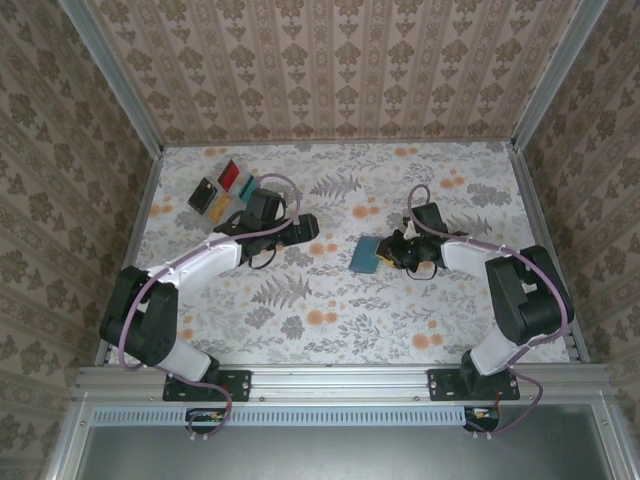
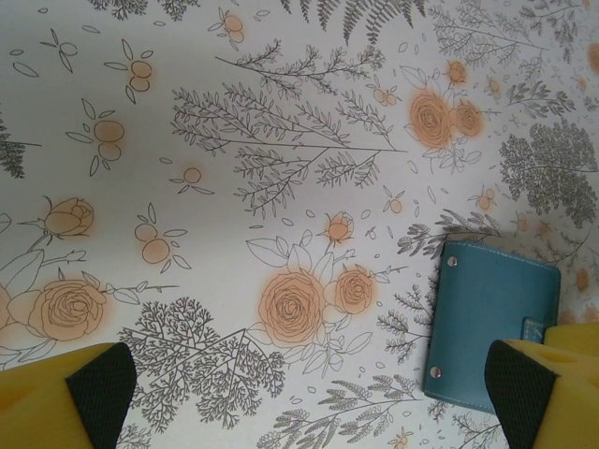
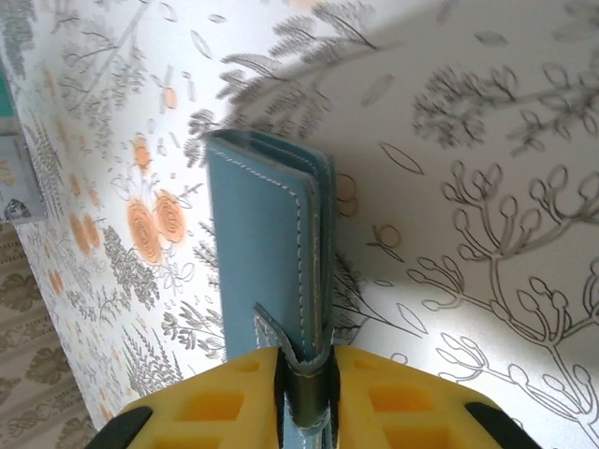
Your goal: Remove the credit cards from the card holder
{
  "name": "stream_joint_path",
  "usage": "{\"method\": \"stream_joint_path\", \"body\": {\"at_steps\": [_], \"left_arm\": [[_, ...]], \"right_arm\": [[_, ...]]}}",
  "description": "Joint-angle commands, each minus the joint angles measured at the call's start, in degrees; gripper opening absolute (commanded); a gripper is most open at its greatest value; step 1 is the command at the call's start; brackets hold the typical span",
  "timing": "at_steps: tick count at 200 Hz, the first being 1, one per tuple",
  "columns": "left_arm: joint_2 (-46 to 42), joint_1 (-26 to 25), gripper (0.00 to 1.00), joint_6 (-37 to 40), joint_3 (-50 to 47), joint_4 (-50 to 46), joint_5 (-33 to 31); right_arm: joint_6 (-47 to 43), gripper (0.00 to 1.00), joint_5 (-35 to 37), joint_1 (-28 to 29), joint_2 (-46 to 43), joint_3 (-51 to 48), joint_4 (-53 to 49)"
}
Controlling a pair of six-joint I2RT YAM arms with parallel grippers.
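Floral-print tabletop [image 1: 300, 335], teal card holder [image 1: 364, 258] near centre; damask-papered walls [image 1: 330, 70] around.

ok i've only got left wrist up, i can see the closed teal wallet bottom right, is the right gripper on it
observer: yes, the right gripper is clamped on the card holder at its strap edge.
operator: any cards out
observer: several credit cards, red, teal, black and yellow, lie clustered at the far left of the table.
operator: how's my arm placed
observer: from above, the left gripper is open, left of the card holder and not touching it.
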Motion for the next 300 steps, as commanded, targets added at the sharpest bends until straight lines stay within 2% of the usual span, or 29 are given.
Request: {"method": "stream_joint_path", "body": {"at_steps": [1, 26, 67, 118, 131, 176, 186, 201, 213, 233, 254, 284, 300], "left_arm": [[0.0, 0.1, 1.0, -0.2, 2.4, -2.6, 0.7], [-0.1, 0.6, 1.0, 0.2, 3.7, -6.1, -1.6], [-0.7, 3.8, 1.0, -1.6, 2.4, -6.4, 0.1], [-2.5, 7.2, 1.0, -1.5, 0.3, -6.9, 1.3], [-3.4, 7.7, 1.0, -1.7, -0.3, -7.0, 0.1], [-6.4, 9.8, 1.0, -2.8, -3.0, -7.3, -2.0], [-7.0, 9.8, 1.0, -2.9, -3.6, -7.6, -3.1], [-7.7, 10.1, 1.0, -3.4, -4.5, -8.0, -4.1], [-8.4, 10.3, 1.0, -3.7, -4.9, -8.3, -4.6], [-9.2, 10.5, 1.0, -3.6, -5.0, -8.7, -5.1], [-9.5, 10.4, 1.0, -3.1, -4.8, -8.8, -5.3], [-9.1, 10.4, 1.0, -2.9, -4.5, -8.8, -4.9], [-9.1, 10.4, 1.0, -2.8, -4.6, -8.9, -4.8]], "right_arm": [[-5.9, 0.2, 4.5, 0.6, -4.5, 4.3, -7.5], [-11.1, 0.2, 11.7, 1.5, -7.9, 8.8, -16.7], [-18.4, 0.21, 25.6, 6.1, -9.9, 16.3, -28.5], [-26.3, 0.21, 51.8, 16.9, -1.8, 27.9, -41.8], [-27.9, 0.23, 55.4, 19.4, 2.0, 30.3, -43.5], [-29.4, 0.26, 56.2, 25.8, 14.3, 36.1, -43.9], [-29.6, 0.28, 53.7, 26.7, 15.3, 36.6, -43.1], [-30.1, 0.29, 45.3, 27.0, 15.0, 35.8, -40.1], [-29.0, 0.34, 41.5, 26.9, 13.4, 34.6, -38.0], [-27.8, 0.44, 37.4, 26.0, 9.6, 32.9, -35.5], [-25.6, 0.6, 36.8, 23.8, 6.4, 31.1, -33.2], [-19.8, 0.66, 34.3, 16.8, 8.7, 29.6, -32.7], [-17.9, 0.76, 31.0, 13.8, 10.4, 28.7, -30.1]]}}
